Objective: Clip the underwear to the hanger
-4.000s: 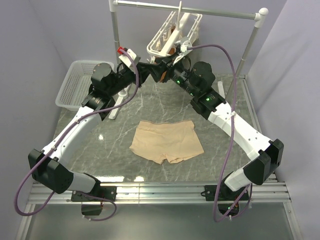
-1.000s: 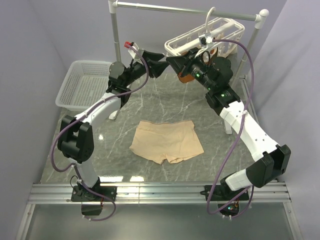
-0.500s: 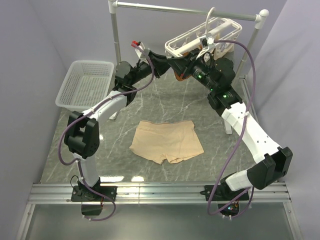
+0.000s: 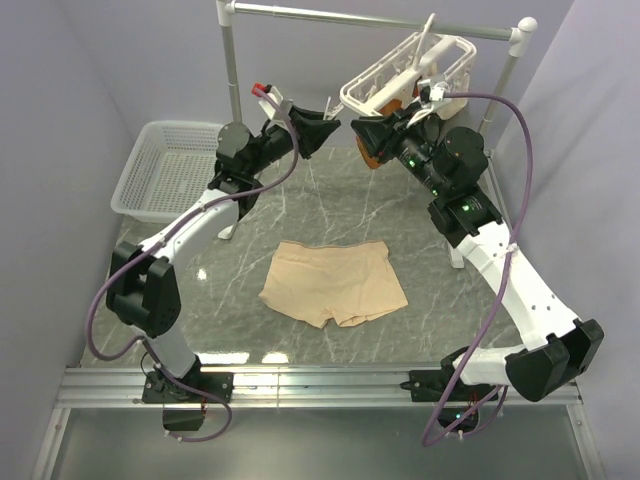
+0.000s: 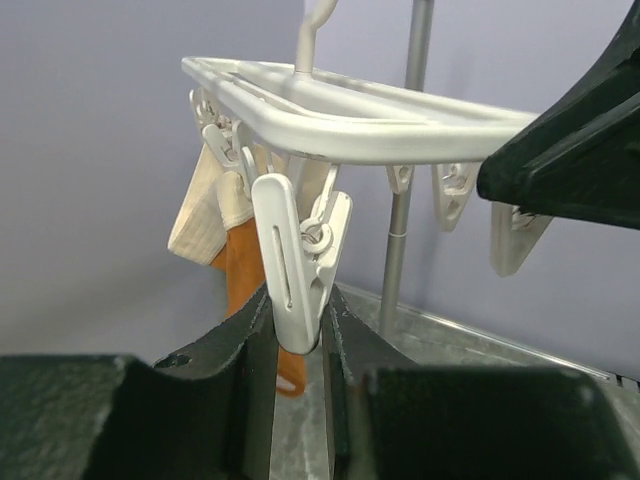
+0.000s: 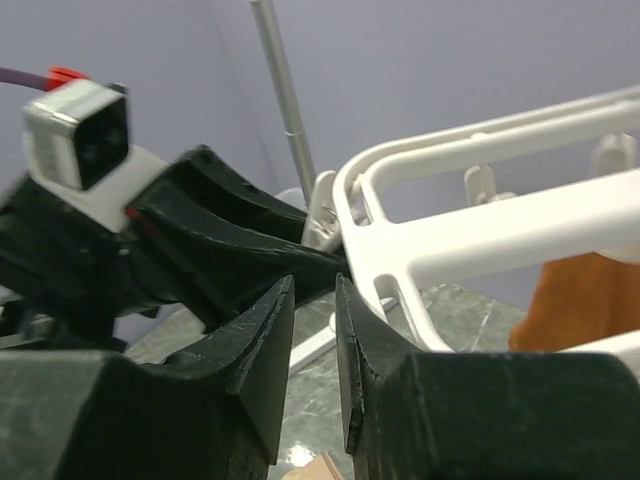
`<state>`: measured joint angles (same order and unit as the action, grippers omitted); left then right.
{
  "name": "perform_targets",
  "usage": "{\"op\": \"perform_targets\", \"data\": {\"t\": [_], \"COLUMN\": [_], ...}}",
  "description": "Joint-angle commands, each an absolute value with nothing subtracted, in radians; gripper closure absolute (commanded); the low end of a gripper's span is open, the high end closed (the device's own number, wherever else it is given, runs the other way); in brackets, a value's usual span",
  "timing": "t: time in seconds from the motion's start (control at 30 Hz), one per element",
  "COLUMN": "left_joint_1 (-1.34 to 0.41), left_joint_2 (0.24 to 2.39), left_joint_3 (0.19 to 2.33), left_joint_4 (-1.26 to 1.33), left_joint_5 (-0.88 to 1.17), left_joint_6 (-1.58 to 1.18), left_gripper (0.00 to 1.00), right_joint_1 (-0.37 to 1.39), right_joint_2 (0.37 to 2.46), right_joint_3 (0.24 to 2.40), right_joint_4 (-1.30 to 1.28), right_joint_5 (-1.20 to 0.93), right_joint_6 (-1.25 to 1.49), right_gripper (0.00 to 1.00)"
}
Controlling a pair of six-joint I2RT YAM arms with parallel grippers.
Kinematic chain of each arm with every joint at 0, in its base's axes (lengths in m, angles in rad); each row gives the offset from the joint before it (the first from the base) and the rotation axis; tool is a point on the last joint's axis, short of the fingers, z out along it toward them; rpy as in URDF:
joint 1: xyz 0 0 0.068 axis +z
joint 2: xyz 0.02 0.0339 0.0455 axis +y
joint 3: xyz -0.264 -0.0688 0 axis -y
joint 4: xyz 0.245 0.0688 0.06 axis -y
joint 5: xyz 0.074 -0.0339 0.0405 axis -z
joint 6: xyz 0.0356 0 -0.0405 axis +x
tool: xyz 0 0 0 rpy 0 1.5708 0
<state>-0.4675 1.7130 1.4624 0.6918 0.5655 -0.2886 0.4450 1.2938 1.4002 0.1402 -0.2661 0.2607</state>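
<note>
1. A grey marble-patterned surface point(image 4: 340, 200) filled the middle of the top view.
2. A white mesh basket point(image 4: 135, 190) stood at the surface's far left corner.
3. A white pipe rail point(image 4: 330, 17) ran across the back on two upright posts.
4. A rust-orange garment point(image 5: 240, 270) hung below that rail, towards its right end.
5. A pale beige cloth point(image 5: 200, 215) hung touching the orange garment in the left wrist view.
6. Plain lilac walls point(image 4: 90, 60) closed in the left, back and right.
7. Metal rails point(image 4: 320, 385) ran along the near edge.
</note>
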Motion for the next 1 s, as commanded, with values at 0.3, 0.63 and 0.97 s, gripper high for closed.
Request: {"op": "perform_targets", "data": {"t": [0.3,0.63,0.97], "left_joint_1": [-0.462,-0.488,-0.506], "left_joint_2": [1.52,1.48,1.522], "left_joint_3": [1.37,1.296,1.324], "left_joint_4": [0.512,0.505,0.537], "left_joint_5": [0.397,0.304,0.262], "left_joint_6": [-0.085,0.07,0.156], "left_gripper": [1.0,1.0,1.0], "right_joint_1": [0.419,0.361,0.36], "right_joint_2": [1.423,1.456,1.371], "right_joint_3": [1.528,1.617,1.661], "right_joint_4": [0.136,0.117,-0.053], "right_joint_5": [-0.244,-0.379,-0.44], "right_joint_6": [0.227,0.373,0.557], "right_gripper": [0.71,0.6,0.53]}}
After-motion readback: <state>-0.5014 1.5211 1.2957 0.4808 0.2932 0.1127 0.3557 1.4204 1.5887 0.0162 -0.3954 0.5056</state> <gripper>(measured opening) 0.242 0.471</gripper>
